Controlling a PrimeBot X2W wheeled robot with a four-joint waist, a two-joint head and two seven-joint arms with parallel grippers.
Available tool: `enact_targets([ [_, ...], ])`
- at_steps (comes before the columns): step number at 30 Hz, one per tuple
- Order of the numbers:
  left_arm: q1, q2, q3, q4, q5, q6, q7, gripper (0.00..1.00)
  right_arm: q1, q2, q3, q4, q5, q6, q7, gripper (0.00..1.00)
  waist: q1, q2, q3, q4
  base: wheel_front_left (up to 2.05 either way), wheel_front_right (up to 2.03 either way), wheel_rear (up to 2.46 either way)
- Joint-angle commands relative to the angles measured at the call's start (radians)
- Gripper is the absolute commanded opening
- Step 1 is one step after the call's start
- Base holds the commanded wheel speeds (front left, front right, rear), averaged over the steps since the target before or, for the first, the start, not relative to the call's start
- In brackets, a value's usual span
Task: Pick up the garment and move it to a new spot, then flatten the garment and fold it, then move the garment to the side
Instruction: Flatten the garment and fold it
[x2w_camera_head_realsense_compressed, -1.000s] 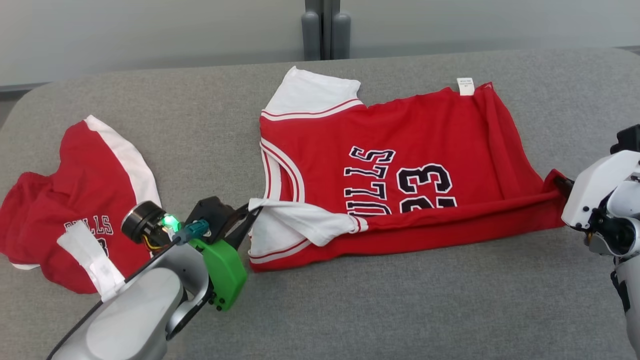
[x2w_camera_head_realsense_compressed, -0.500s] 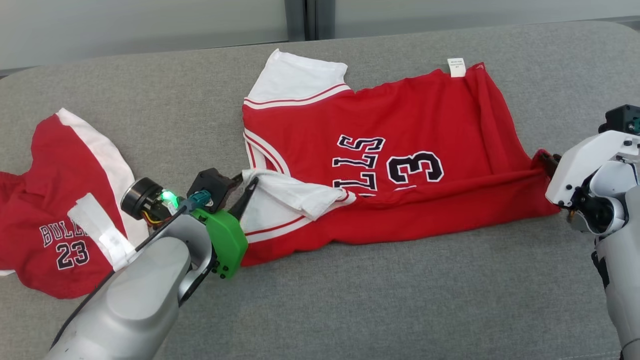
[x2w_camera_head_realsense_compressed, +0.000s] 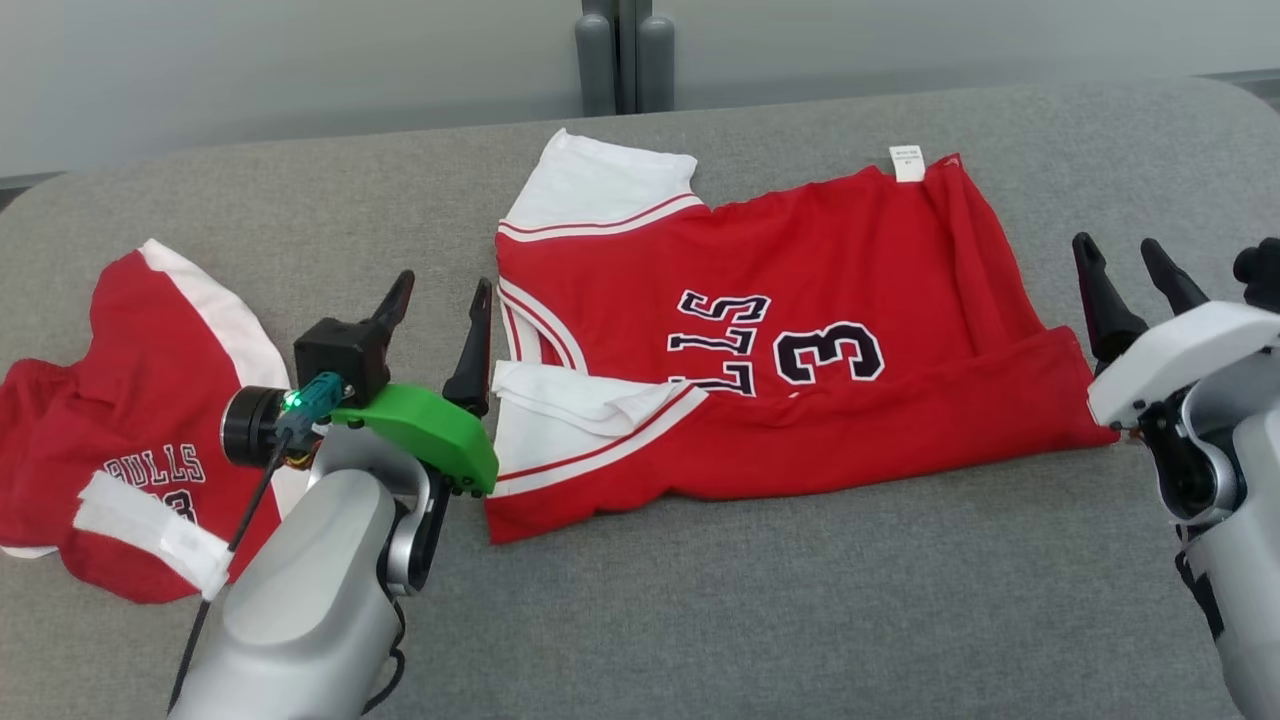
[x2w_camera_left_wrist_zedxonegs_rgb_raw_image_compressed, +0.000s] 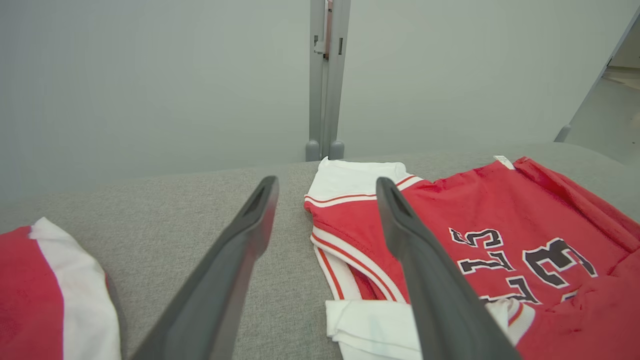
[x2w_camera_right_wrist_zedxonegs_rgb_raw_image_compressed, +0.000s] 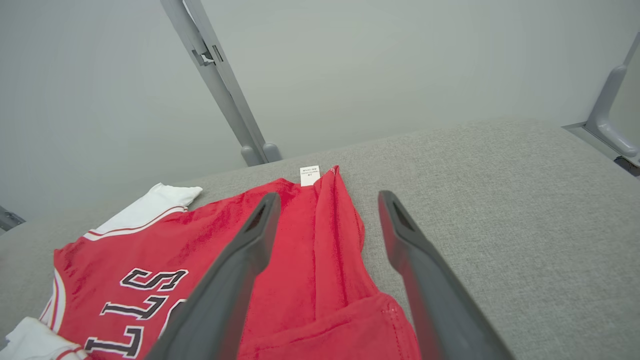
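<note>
The garment (x2w_camera_head_realsense_compressed: 760, 330) is a red basketball jersey with white sleeves, lying across the middle of the grey padded surface (x2w_camera_head_realsense_compressed: 800, 620). Its near edge is folded up over the lettering. My left gripper (x2w_camera_head_realsense_compressed: 445, 282) stands open just left of the jersey's white sleeve, holding nothing. At the jersey's right end, my right gripper (x2w_camera_head_realsense_compressed: 1113, 242) is open and empty too. The left wrist view has the open left gripper (x2w_camera_left_wrist_zedxonegs_rgb_raw_image_compressed: 326, 181) above the sleeve end of the garment (x2w_camera_left_wrist_zedxonegs_rgb_raw_image_compressed: 500, 235). The right gripper (x2w_camera_right_wrist_zedxonegs_rgb_raw_image_compressed: 328, 195) hangs open over the hem end of the garment (x2w_camera_right_wrist_zedxonegs_rgb_raw_image_compressed: 200, 240).
Red and white shorts (x2w_camera_head_realsense_compressed: 150, 400) lie crumpled at the left end of the surface, also in the left wrist view as shorts (x2w_camera_left_wrist_zedxonegs_rgb_raw_image_compressed: 30, 290). A grey post (x2w_camera_head_realsense_compressed: 625, 50) stands behind the far edge. A white label (x2w_camera_head_realsense_compressed: 907, 163) sticks out at the jersey's far hem.
Both grippers have let go of the jersey's near edge, opened and lifted with fingers pointing forward. The folded edge now rests on the jersey. The head camera has shifted.
</note>
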Motion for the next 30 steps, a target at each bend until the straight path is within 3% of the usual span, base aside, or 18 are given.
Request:
enact_targets([
  [1,0.038,-0.012,0.046,-0.057,0.017,0.020,-0.005,1.00,0.042,-0.019,0.019,-0.033,0.022,-0.001,-0.044,1.00,0.0000,0.0000,-0.026,0.009,0.00,0.00,0.00],
  [6,0.223,-0.074,0.203,-0.270,0.115,0.061,-0.004,1.00,0.180,-0.077,0.074,-0.135,0.025,-0.001,-0.221,1.00,0.0000,0.0000,-0.071,0.012,0.00,0.00,0.00],
  [13,0.435,-0.141,0.302,-0.386,0.232,0.035,-0.004,1.00,0.328,-0.047,0.048,-0.213,-0.042,-0.001,-0.293,1.00,0.0000,0.0000,-0.108,0.006,0.00,0.00,0.00],
  [21,0.530,-0.155,0.315,-0.344,0.272,0.036,-0.004,1.00,0.425,0.038,-0.007,-0.307,-0.112,-0.001,-0.297,1.00,0.0000,0.0000,-0.106,-0.022,0.00,0.00,0.00],
  [30,0.459,-0.155,0.268,-0.137,0.246,0.071,-0.004,1.00,0.398,0.039,0.017,-0.341,-0.128,-0.001,-0.297,1.00,0.0000,0.0000,-0.072,-0.073,0.00,0.00,0.00],
])
